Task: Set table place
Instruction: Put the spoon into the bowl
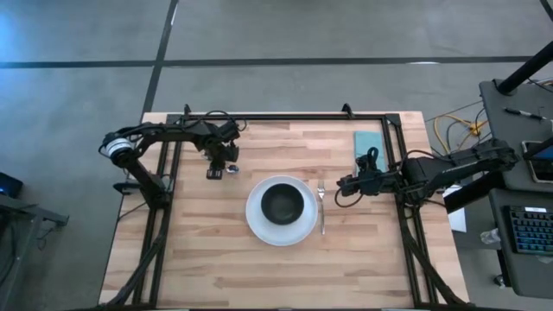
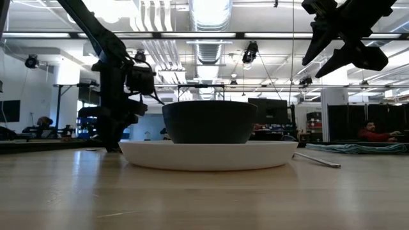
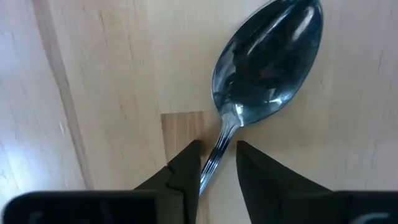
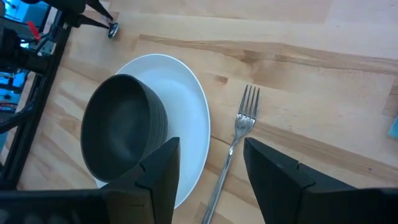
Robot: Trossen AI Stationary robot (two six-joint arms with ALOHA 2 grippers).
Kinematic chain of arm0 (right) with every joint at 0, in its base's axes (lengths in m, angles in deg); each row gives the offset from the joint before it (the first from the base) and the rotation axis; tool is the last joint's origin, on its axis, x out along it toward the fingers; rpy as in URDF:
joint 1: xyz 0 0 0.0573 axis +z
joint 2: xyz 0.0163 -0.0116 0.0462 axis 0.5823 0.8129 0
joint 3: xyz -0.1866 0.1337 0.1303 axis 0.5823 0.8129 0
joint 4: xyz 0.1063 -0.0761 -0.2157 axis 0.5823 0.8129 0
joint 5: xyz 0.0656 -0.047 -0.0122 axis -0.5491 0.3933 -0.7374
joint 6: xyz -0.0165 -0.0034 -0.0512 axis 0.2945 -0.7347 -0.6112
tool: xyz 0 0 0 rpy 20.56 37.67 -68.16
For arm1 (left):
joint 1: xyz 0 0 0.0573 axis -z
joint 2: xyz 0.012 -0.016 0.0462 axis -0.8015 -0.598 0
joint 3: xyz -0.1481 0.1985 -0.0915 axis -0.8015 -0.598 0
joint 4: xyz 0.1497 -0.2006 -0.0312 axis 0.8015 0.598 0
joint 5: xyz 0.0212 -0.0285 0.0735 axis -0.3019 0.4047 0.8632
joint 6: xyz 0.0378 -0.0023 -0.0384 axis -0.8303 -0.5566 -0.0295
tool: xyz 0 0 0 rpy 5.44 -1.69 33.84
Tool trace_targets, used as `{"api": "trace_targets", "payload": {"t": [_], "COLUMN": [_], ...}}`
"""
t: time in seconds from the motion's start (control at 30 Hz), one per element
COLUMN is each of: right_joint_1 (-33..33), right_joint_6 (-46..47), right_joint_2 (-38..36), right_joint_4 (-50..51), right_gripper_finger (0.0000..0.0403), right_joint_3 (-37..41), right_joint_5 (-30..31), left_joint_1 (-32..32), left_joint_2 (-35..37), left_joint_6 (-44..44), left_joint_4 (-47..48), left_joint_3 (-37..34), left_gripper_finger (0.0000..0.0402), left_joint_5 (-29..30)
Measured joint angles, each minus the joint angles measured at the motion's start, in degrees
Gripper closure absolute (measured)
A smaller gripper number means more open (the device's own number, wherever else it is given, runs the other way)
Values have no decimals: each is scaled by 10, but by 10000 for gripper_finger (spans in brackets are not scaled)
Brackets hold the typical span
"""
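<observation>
A black bowl (image 1: pixel 282 203) stands in a round white plate (image 1: pixel 259 226) at the table's middle. A silver fork (image 1: pixel 321 210) lies flat just right of the plate, tines toward the far edge; it also shows in the right wrist view (image 4: pixel 239 134). A silver spoon (image 3: pixel 267 59) lies on the wood, far-left of the plate (image 1: pixel 232 170). My left gripper (image 3: pixel 217 165) is low at the table, open, with one finger on each side of the spoon's handle. My right gripper (image 1: pixel 341 186) is open and empty, raised above the table right of the fork. My left gripper stands astride the spoon's handle (image 3: pixel 214 158), close to the spoon's bowl, with the fingers pointing down and lying across the handle. One finger (image 3: pixel 186 168) shows right against the handle and the other stands a little apart. Whether it touches, I cannot tell. The spoon lies on the table.
A teal folded napkin (image 1: pixel 370 142) lies at the far right of the table. A black metal frame (image 1: pixel 285 118) runs along the far edge and down both sides. Bare wood lies in front of the plate toward the near edge.
</observation>
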Motion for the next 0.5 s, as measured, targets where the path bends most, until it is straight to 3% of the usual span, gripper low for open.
{"api": "trace_targets", "payload": {"t": [0.23,0.5], "right_joint_1": [0,0], "right_joint_6": [0,-5], "right_joint_2": [0,0], "right_joint_4": [5,17], "right_gripper_finger": [232,232], "right_joint_3": [0,0], "right_joint_5": [0,-2], "left_joint_1": [2,15], "left_joint_2": [2,16], "left_joint_6": [3,52], "left_joint_4": [11,32], "left_joint_3": [15,33], "left_gripper_finger": [392,399], "left_joint_5": [7,11]}}
